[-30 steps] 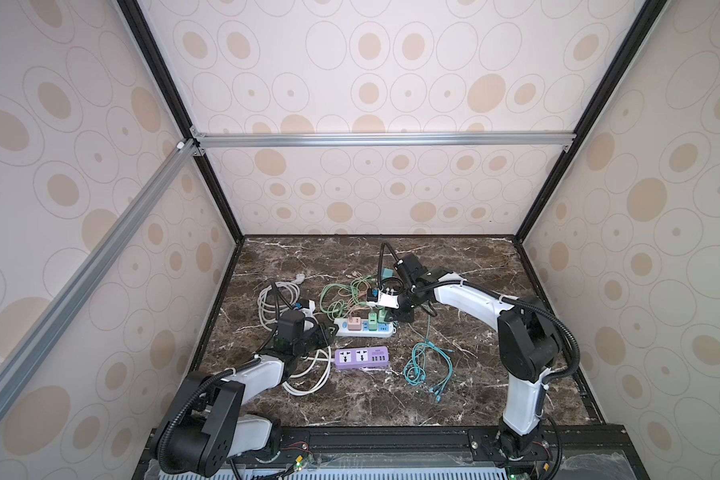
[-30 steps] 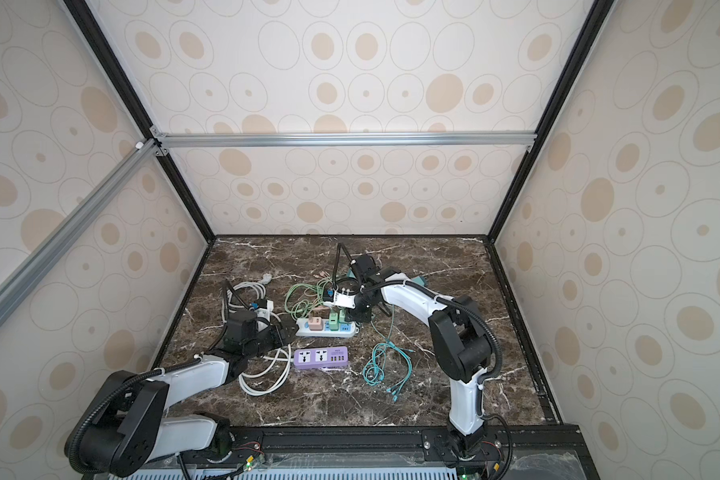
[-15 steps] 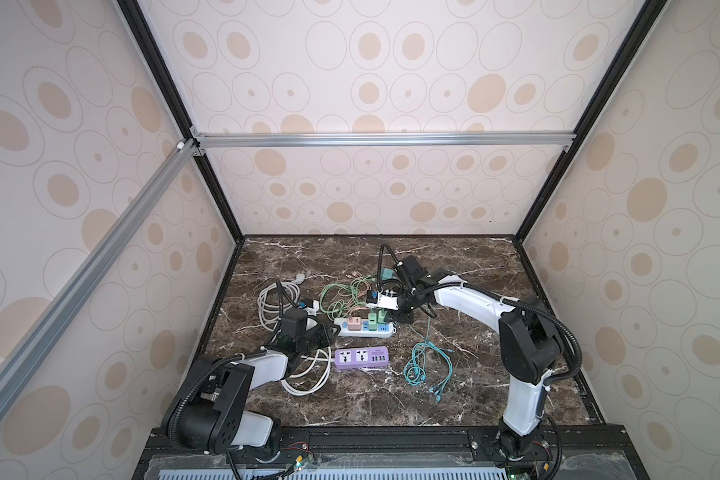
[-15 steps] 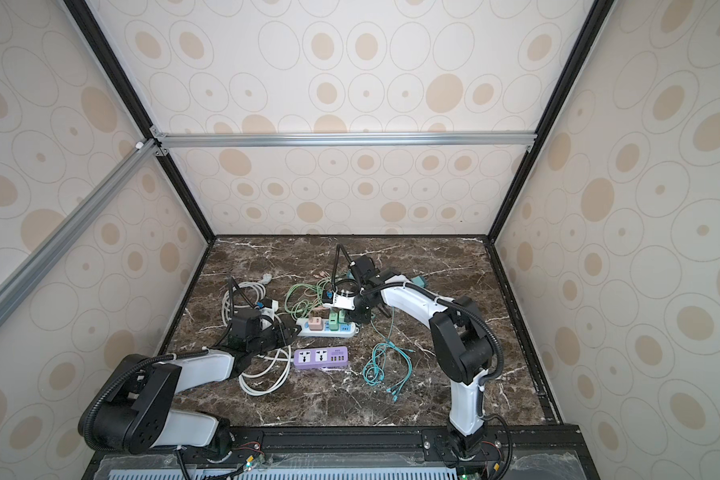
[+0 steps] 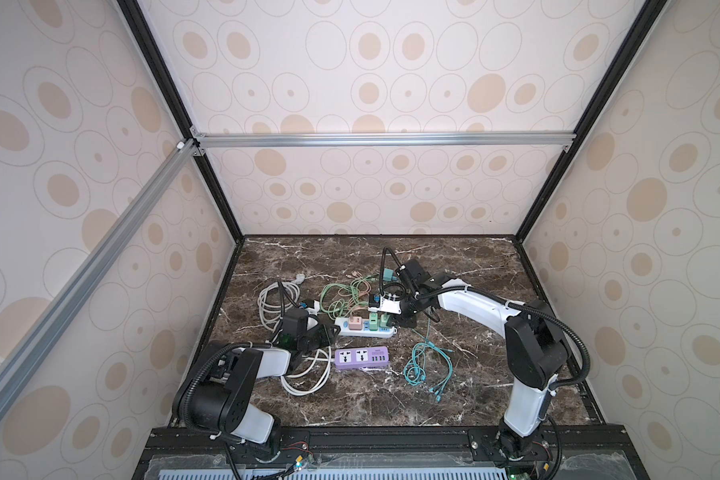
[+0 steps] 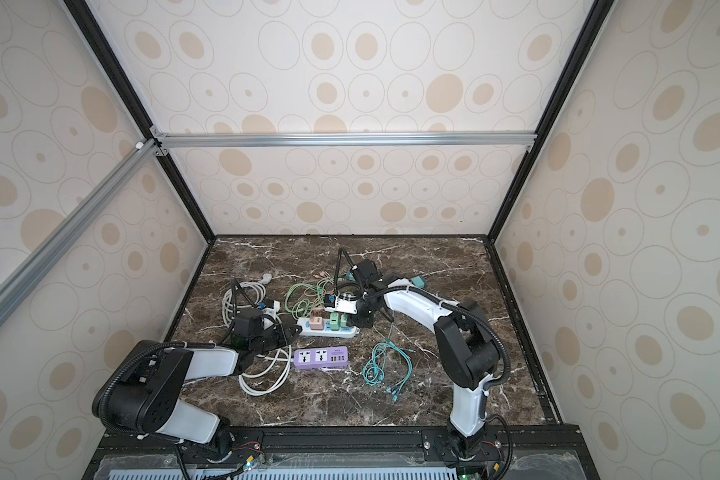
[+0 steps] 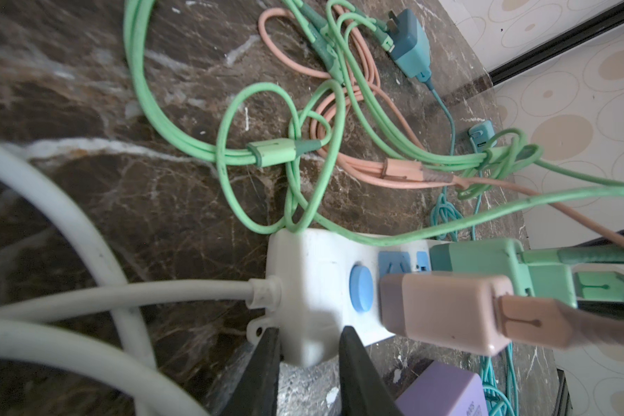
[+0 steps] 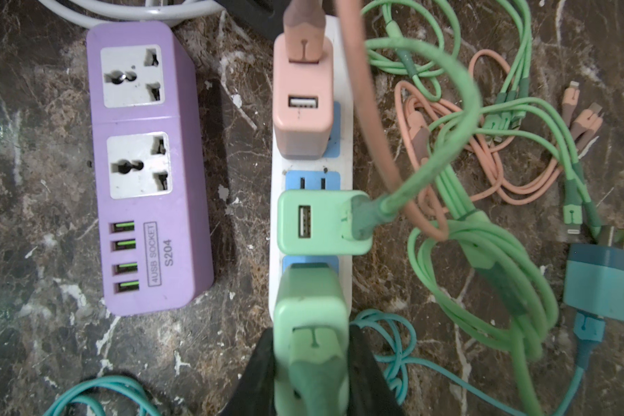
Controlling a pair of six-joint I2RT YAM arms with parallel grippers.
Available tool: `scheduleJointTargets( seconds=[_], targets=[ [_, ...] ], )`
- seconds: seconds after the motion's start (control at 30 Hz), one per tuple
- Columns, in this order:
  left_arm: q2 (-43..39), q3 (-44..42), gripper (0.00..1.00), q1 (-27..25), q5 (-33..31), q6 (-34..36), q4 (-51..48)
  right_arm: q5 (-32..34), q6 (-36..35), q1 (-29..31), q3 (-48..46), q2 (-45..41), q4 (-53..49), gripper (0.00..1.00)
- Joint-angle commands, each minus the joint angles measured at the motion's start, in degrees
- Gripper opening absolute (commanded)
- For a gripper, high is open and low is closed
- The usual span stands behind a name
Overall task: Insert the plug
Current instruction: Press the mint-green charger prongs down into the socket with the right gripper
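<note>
Left gripper narrowed since a second ago, I see it pinching white power strip at its cord end, right gripper clamped on green plug at strip's opposite end

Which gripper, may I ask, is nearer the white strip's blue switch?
Left. The left gripper straddles the white strip beside the blue switch; the right gripper grips a green charger at the far end.

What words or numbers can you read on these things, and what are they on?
"4USB SOCKET": on the purple power strip, beside its USB ports.
"S204": same strip, right next to that.
Tiny label on the far teal charger: too blurred to read.
</note>
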Motion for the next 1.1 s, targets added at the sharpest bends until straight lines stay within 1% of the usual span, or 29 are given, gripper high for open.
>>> scheduleJointTargets(
  seconds=[0.0,1.07],
  targets=[
    [0.1,1.4,0.29,0.1,1.4,0.0,1.5,-0.4,-0.4,1.0,-0.8,-1.0,-1.0,0.0],
    [-0.6,1.8,0.28,0.1,0.5,0.7,0.1,4.1,-1.0,1.9,-0.6,2.3,-1.8,0.0]
  ],
)
